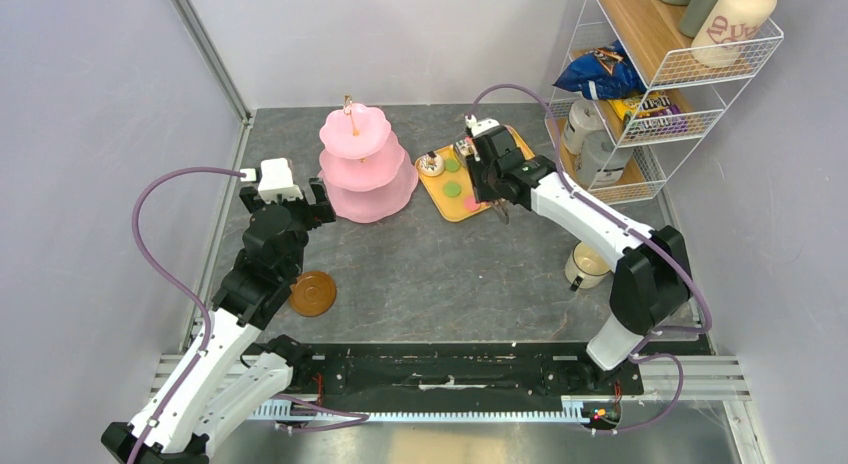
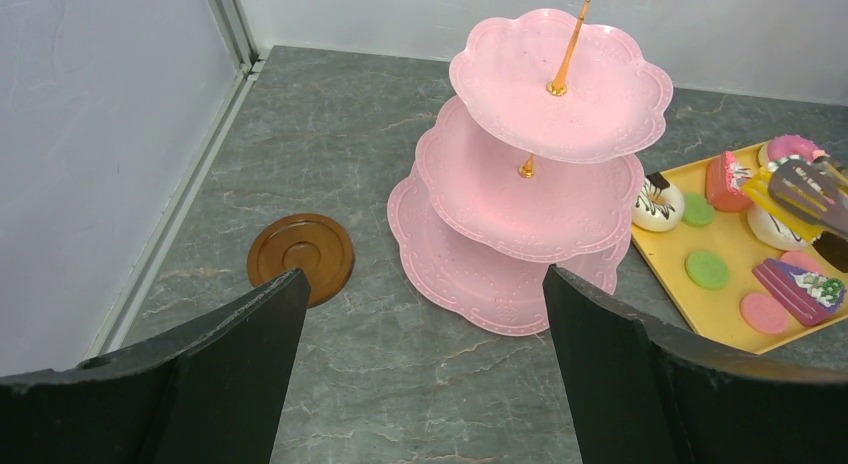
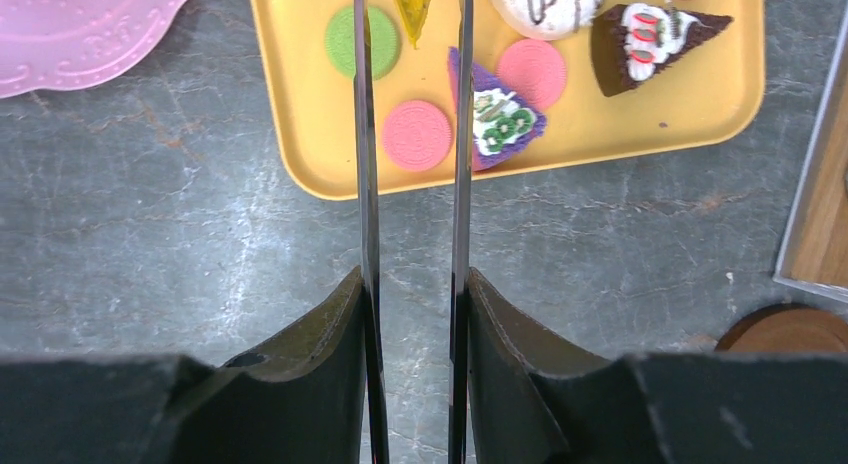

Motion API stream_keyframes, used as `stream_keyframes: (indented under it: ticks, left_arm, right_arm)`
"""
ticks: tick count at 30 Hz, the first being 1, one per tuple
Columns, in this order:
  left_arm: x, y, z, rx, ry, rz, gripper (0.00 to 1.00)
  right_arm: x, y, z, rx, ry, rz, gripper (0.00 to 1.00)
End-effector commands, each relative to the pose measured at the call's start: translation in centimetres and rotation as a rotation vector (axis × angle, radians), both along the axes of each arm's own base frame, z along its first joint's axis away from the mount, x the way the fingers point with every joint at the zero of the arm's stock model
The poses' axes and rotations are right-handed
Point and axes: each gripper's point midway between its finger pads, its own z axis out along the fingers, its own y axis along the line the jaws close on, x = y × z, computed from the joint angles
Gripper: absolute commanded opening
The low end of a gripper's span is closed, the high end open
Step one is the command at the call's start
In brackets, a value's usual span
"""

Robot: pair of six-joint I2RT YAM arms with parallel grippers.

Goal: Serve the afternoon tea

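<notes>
Table [image 1: 440,274]: grey, stone-patterned top, enclosed by pale walls at the left, back and right.

Yellow tray [image 1: 465,209]: rectangular, flat on the table right of centre, near the foot of the rack.

Metal tongs [image 3: 365,134]: thin blades, close together and roughly parallel, tips over the tray.

White wire rack [image 1: 715,59]: stands at the table's far right corner, with wooden shelf boards.
- Top shelf: cream bottle [image 1: 735,24] with red lettering.
- Middle shelf: blue crisp bag [image 1: 598,74], with a yellow candy packet [image 1: 648,107] just beside it.
- Bottom shelf: two pale bottles [image 1: 582,124], labels not legible.
</notes>
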Motion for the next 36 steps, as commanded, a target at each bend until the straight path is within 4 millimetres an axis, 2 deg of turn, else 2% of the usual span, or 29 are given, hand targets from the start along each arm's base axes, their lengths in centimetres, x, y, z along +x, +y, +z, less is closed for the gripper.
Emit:
stream_keyframes:
  ticks: [1,10,16,22,36]
  left_arm:
    - [0.2,-0.1,1.1,-0.049,-0.046,0.003,0.95]
    - [0.1,-0.1,1.3,-0.051,-0.051,0.002,0.95]
    - [0.1,-0.1,1.4,-0.051,-0.054,0.002,0.95]
    - [0.0,-0.1,1.4,-0.052,-0.055,0.002,0.95]
    - [0.1,-0.2,1.2,-0.052,-0.051,-0.001,0.95]
  right_arm:
    - [-0.2,3.2,2.4,0.073,-0.059,0.065,0.37]
    - [-1.1,9.7,0.5,0.064,-0.051,0.208,0.37]
    - [-1.0,12.9,-0.8,0.078,-0.039,0.272,0.37]
    - [-0.7,14.1,-1.7,0.081,-0.042,0.295,0.37]
    - [1.9,14.2,-3.4,0.041,-0.090,0.210,0.38]
